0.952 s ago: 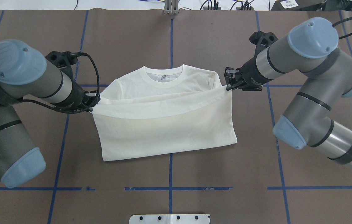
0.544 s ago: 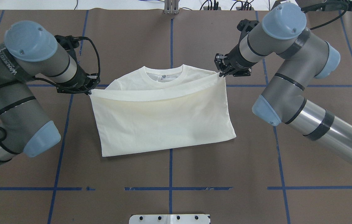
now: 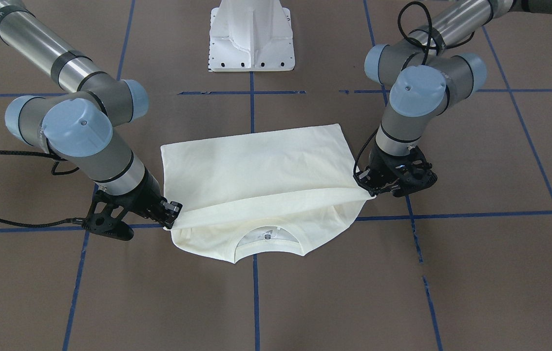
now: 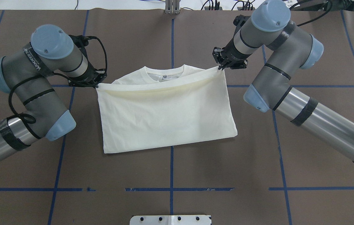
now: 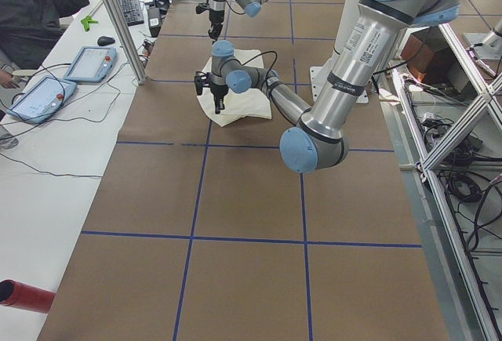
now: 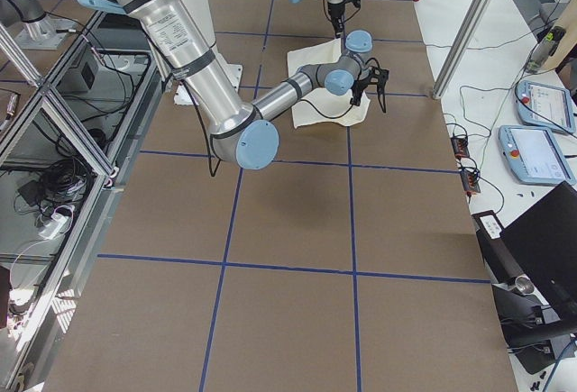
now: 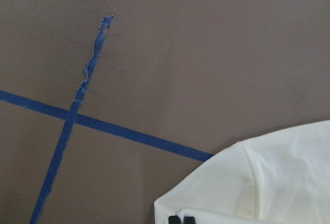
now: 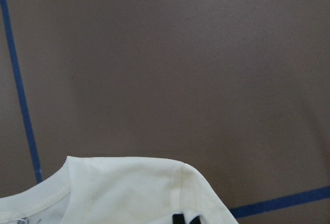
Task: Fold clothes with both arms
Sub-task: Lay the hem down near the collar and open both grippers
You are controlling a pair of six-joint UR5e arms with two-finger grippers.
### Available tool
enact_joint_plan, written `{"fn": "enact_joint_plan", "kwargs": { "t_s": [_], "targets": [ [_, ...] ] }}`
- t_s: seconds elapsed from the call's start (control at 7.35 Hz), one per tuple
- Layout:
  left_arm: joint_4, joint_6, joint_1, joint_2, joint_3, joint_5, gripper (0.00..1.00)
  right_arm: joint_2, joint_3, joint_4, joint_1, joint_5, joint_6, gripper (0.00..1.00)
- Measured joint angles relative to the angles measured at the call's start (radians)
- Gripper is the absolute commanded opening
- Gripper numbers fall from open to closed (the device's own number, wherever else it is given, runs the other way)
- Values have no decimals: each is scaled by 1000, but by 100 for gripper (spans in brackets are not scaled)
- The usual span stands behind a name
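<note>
Covering the whole scene is the brown worktop (image 4: 133, 37). Two grey arms reach over it, the left arm (image 4: 36, 81) from the left and the right arm (image 4: 289, 93) from the right. The cream shirt (image 4: 164, 118) lies in the middle of the worktop, folded over, with its top layer held up along the far edge. The left fingers (image 4: 97, 83) pinch the left corner of that raised edge. The right fingers (image 4: 221, 68) pinch the right corner. The collar (image 4: 164, 72) peeks out on the far side.
</note>
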Motion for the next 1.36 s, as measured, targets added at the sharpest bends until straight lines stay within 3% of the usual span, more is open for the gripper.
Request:
{"fn": "enact_joint_plan", "kwargs": {
  "t_s": [0.82, 0.95, 1.09, 1.22, 1.36],
  "targets": [
    [-14, -8, 1, -16, 22, 18, 0, 7, -40, 19, -2, -2, 0, 0],
    [-13, -10, 1, -20, 23, 18, 0, 8, -37, 20, -4, -1, 1, 32],
    [-12, -14, 1, -22, 23, 18, 66, 7, -34, 20, -4, 1, 1, 99],
    [-13, -24, 2, -25, 28, 18, 100, 7, -32, 21, -6, 2, 1, 100],
    [-13, -36, 2, -36, 36, 19, 100, 3, -31, 28, -6, 3, 1, 100]
  ]
}}
